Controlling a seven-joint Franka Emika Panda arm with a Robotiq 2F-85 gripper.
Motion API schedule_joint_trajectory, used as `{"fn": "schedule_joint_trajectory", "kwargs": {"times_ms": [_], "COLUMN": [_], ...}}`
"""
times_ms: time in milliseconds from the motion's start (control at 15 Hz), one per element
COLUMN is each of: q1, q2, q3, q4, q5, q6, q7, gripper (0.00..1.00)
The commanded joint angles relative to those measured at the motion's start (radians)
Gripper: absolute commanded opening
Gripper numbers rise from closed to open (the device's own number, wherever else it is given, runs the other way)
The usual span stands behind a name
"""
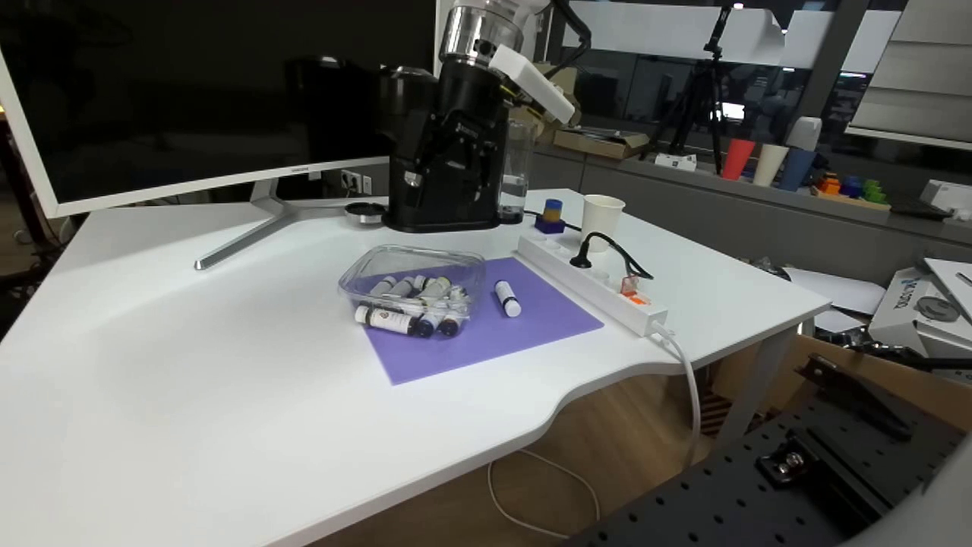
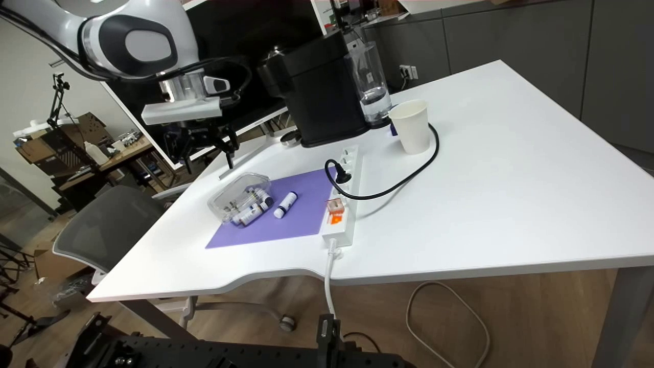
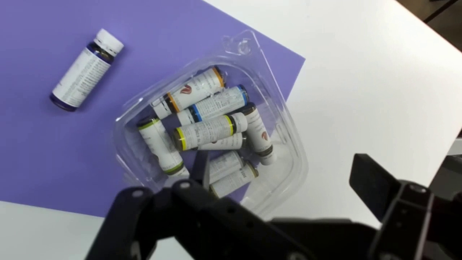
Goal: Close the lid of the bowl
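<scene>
Wrist view: the gripper (image 3: 282,164) hangs over the bowl (image 3: 299,160), jaws spread wide and holding nothing; one finger (image 3: 199,169) shows above the bottles (image 3: 211,131), its mate out past the rim over the white table (image 3: 361,90)

Step in hand: probably lining up for the lid; in an exterior view the gripper is well apart from the bowl

Lid edge: see-through plastic misleads, and the views do not settle where lid ends and wall begins, so the operator should find that edge first

Approach: best made low and from outside, a finger behind the lid rather than among the bottles, then an unhurried sweep over

Tab: the moulded corner (image 3: 243,45) with its round stud looks like a snap; narrowed jaws pressing there could finish the closing

Purple mat (image 3: 72,155): the light bowl may skid or flex on it, so pressure should go straight down

Bowl: transparent, round-cornered, apparently open on top, lying partly on the mat and partly past its edge

Bottles: labelled, colour-banded, heaped at odd angles, a yellow-banded one uppermost
</scene>
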Motion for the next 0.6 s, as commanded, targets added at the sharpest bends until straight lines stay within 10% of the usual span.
{"fn": "schedule_joint_trajectory", "kwargs": {"times_ms": [0,533], "q1": [0.031,0.015], "q2": [-0.066,-0.156], "q3": [-0.033,-0.028], "q4": [-0.043,-0.075], "q5": [-0.128,-0.431], "q6": [0.024,-0.081], "q7": [0.254,0.780], "gripper": [1.00,1.00]}}
